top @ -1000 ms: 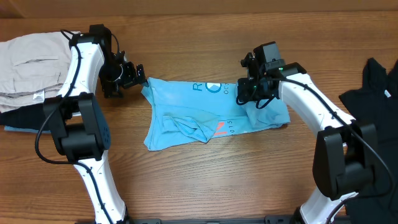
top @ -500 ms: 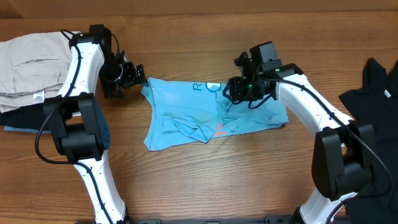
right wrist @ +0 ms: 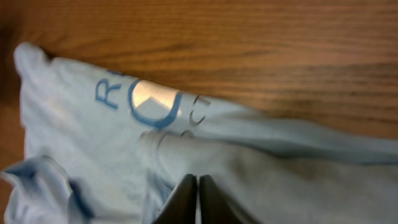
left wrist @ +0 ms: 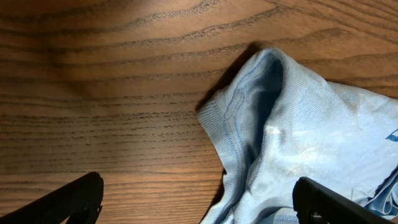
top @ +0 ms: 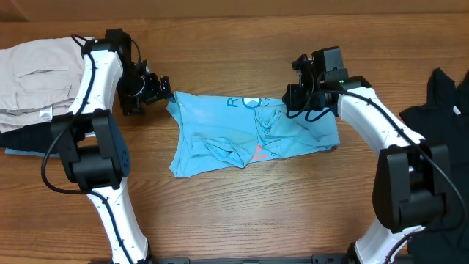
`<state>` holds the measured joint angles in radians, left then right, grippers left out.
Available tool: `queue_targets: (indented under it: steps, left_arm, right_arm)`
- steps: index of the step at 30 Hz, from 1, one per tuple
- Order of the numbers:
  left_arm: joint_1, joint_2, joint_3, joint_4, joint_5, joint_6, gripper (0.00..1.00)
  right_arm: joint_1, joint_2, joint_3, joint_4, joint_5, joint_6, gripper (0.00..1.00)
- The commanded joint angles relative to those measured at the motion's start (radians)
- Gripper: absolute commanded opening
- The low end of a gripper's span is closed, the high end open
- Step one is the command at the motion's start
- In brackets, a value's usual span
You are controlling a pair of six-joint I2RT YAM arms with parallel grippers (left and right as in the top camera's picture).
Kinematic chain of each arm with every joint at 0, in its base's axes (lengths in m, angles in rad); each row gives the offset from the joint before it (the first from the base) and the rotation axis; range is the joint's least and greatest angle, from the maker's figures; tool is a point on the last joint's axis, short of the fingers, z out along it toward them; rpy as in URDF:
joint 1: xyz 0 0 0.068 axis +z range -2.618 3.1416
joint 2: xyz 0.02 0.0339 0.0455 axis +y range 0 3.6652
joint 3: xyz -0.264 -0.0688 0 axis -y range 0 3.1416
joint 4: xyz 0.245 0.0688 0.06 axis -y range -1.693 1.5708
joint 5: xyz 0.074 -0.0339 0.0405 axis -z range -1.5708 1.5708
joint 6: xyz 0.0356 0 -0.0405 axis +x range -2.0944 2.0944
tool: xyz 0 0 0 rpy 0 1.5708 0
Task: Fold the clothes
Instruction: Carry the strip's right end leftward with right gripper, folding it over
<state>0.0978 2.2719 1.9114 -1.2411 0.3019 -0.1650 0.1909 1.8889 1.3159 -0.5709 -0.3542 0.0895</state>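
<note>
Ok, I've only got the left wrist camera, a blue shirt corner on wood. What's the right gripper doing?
Observer: The right gripper is shut over the T-shirt by its printed lettering; whether it pinches cloth is unclear.
Operator: Is the shirt flat?
Observer: No, its middle is bunched into wrinkles.
Operator: Anything else on the table?
Observer: A folded beige garment lies far left, a black garment far right.

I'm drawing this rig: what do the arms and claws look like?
The left arm and right arm have white shells over black joints, with thin black cables looping alongside. The left claw and right claw are black.
</note>
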Motion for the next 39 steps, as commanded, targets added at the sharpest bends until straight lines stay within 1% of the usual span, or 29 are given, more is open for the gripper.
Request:
queue_targets:
  steps: [1, 5, 6, 8, 9, 11, 13, 15, 18, 21, 24, 25, 27, 29, 31, 32, 33, 34, 35, 37, 39]
  left_arm:
    - [-0.006, -0.025, 0.016, -0.002, -0.007, 0.011, 1.00]
    - [-0.006, -0.025, 0.016, -0.002, -0.007, 0.011, 1.00]
    - [-0.006, -0.025, 0.016, -0.002, -0.007, 0.011, 1.00]
    - [-0.006, -0.025, 0.016, -0.002, -0.007, 0.011, 1.00]
    - [-0.006, -0.025, 0.016, -0.002, -0.007, 0.011, 1.00]
    - [-0.006, -0.025, 0.016, -0.002, -0.007, 0.011, 1.00]
    - [-0.006, -0.025, 0.016, -0.002, -0.007, 0.011, 1.00]
    - [-0.006, -0.025, 0.016, -0.002, -0.007, 0.011, 1.00]
    - [-0.006, -0.025, 0.016, -0.002, -0.007, 0.011, 1.00]
    - [-0.006, -0.025, 0.016, -0.002, -0.007, 0.011, 1.00]
    - [-0.006, -0.025, 0.016, -0.002, -0.007, 0.011, 1.00]
    - [-0.006, -0.025, 0.016, -0.002, -0.007, 0.011, 1.00]
    - [-0.006, -0.025, 0.016, -0.002, -0.007, 0.011, 1.00]
    - [-0.006, -0.025, 0.016, -0.002, -0.007, 0.011, 1.00]
    - [-0.006, -0.025, 0.016, -0.002, -0.007, 0.011, 1.00]
    - [-0.006, -0.025, 0.016, -0.002, -0.007, 0.011, 1.00]
    - [-0.006, -0.025, 0.016, -0.002, -0.007, 0.011, 1.00]
    - [-0.006, -0.025, 0.016, -0.002, -0.007, 0.011, 1.00]
    - [-0.006, -0.025, 0.016, -0.002, -0.007, 0.011, 1.00]
    - [-0.006, -0.025, 0.016, -0.002, -0.007, 0.011, 1.00]
    - [-0.006, -0.025, 0.016, -0.002, -0.007, 0.011, 1.00]
  right_arm:
    - [0.005, 0.074, -0.020, 0.021, 0.045, 0.030, 0.04]
    - [0.012, 0.110, -0.019, -0.040, -0.086, 0.043, 0.04]
    - [0.012, 0.103, -0.010, -0.151, -0.179, 0.046, 0.04]
    - [0.012, 0.091, -0.003, -0.281, -0.244, 0.046, 0.04]
    - [0.013, 0.089, -0.003, -0.341, -0.243, 0.045, 0.04]
    - [0.014, 0.090, -0.004, -0.401, -0.242, 0.044, 0.04]
    - [0.028, 0.090, -0.006, -0.407, -0.229, 0.043, 0.04]
    - [0.068, 0.090, -0.006, -0.391, -0.157, 0.045, 0.05]
    - [0.130, 0.090, -0.002, -0.338, -0.145, 0.037, 0.06]
    - [0.154, 0.081, 0.084, -0.360, -0.040, 0.037, 0.06]
    - [0.172, 0.073, 0.187, -0.377, 0.012, 0.039, 0.06]
    - [0.194, 0.073, 0.228, -0.367, 0.100, 0.077, 0.11]
    - [0.246, 0.073, 0.234, -0.319, 0.212, 0.156, 0.27]
    - [0.304, 0.077, 0.234, -0.290, 0.335, 0.208, 0.30]
    - [0.358, 0.078, 0.234, -0.285, 0.478, 0.246, 0.31]
    - [0.371, 0.082, 0.234, -0.271, 0.576, 0.249, 0.31]
    - [0.372, 0.086, 0.234, -0.264, 0.628, 0.249, 0.30]
    - [0.371, 0.097, 0.234, -0.257, 0.686, 0.254, 0.28]
    - [0.348, 0.115, 0.234, -0.251, 0.725, 0.275, 0.24]
    - [0.302, 0.134, 0.233, -0.241, 0.707, 0.303, 0.18]
    - [0.262, 0.139, 0.227, -0.241, 0.644, 0.307, 0.17]
